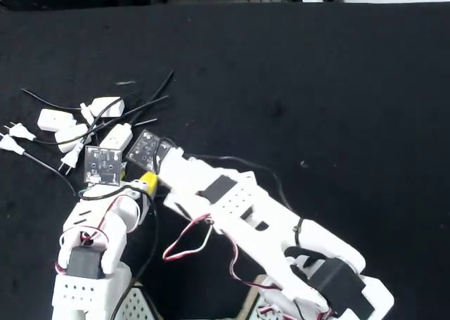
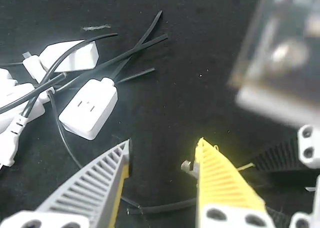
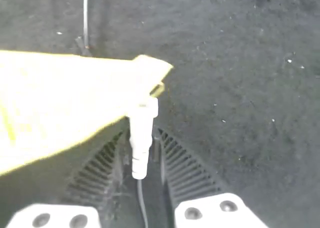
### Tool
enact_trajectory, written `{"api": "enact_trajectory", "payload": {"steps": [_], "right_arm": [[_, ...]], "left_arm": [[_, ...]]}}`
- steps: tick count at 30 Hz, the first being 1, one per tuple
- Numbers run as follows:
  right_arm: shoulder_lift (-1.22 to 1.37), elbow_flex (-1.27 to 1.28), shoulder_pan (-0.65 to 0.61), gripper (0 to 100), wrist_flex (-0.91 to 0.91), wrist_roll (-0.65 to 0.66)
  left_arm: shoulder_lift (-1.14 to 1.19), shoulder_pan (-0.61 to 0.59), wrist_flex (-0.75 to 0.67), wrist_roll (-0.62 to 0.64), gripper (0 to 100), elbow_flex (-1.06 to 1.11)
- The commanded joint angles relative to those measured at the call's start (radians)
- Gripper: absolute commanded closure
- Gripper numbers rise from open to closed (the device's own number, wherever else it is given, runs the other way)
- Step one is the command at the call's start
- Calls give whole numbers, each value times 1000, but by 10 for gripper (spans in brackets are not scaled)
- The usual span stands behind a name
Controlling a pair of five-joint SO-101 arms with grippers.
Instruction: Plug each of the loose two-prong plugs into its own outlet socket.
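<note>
Several white outlet sockets and loose two-prong plugs on black cords lie in a tangle at the table's left. The nearest socket [image 2: 89, 107] [image 1: 116, 137] lies face up just ahead of my left gripper [image 2: 164, 147], which is open and holds nothing. Beyond it lies a second socket [image 2: 70, 56] [image 1: 105, 107]. My right gripper [image 3: 141, 138] is shut on a white plug [image 3: 140, 133], its cord trailing back between the black fingers. The left gripper's yellow finger [image 3: 60, 102] [image 1: 148, 181] lies close beside that plug.
More plugs [image 1: 21, 131] [image 1: 69, 160] and sockets [image 1: 55, 119] lie farther left. The right arm [image 1: 232, 200] stretches in from the lower right and crowds against the left arm [image 1: 98, 228]. The black tabletop [image 1: 316, 88] spreads to the right and back.
</note>
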Motion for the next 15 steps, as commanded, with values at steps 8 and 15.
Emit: {"api": "enact_trajectory", "payload": {"steps": [8,15], "right_arm": [[-97,8,-21,988,-18,-31],[-337,125,-23,988,-21,-64]], "left_arm": [[-6,13,-9,3,788,-21],[-5,8,-9,3,788,-19]]}}
